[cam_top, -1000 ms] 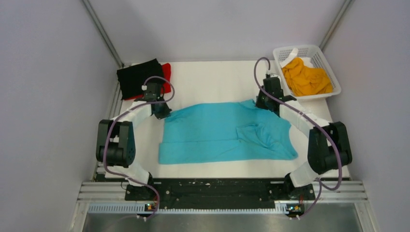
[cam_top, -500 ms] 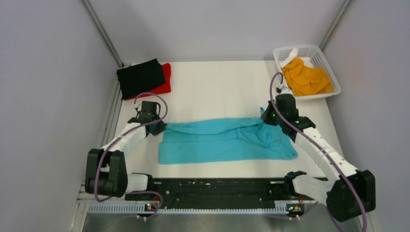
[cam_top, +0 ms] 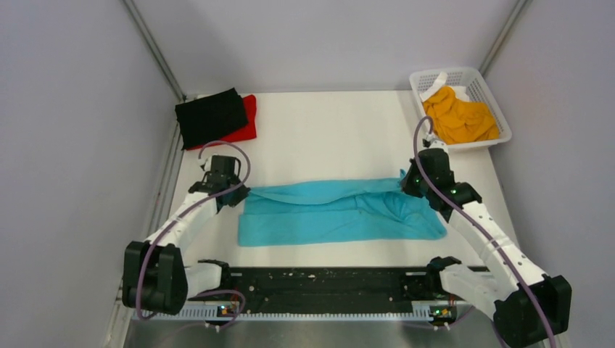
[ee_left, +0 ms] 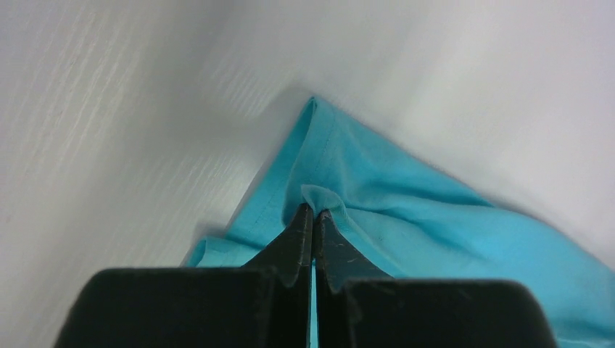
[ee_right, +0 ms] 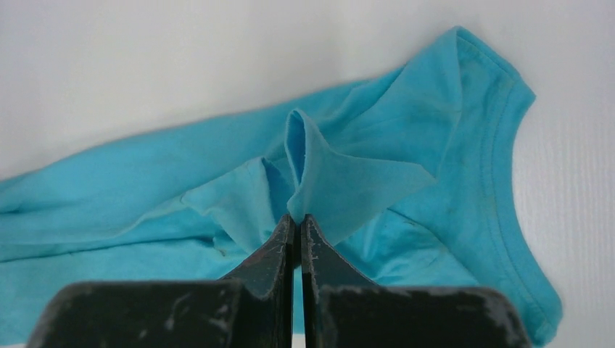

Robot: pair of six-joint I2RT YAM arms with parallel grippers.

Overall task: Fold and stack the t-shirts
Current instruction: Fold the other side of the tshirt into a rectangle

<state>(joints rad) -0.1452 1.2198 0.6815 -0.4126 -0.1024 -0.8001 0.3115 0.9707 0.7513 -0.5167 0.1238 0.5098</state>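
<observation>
— At centre frame in the top view, what is that long turquoise-blue cloth t-shirt (cam_top: 341,212) doing?

— It lies across the white table (cam_top: 326,130) as a wide band, doubled along its length. I'd judge its first fold is already made. The left gripper (cam_top: 239,194) has its fingers pinched together on the shirt's left end, and its wrist view shows a small tuck of cloth nipped between the tips. The right gripper (cam_top: 407,184) is clamped the same way on a raised peak of fabric beside the collar end, at right.

— And the others?

— At upper left, a folded black cloth t-shirt (cam_top: 210,116) lies on a red cloth t-shirt (cam_top: 251,119). Those two look folded and stacked. At upper right, a crumpled orange-yellow cloth t-shirt (cam_top: 458,116) sits in the white plastic mesh basket (cam_top: 475,81), not yet folded. So roughly half the job is done.

— Anything you can't make out?

— The black shirt covers most of the red one, so I can't judge how neatly the red is folded. I can't tell whether anything lies under the orange-yellow shirt. The turquoise layers at right are bunched, so sleeve and body are hard to separate.
</observation>
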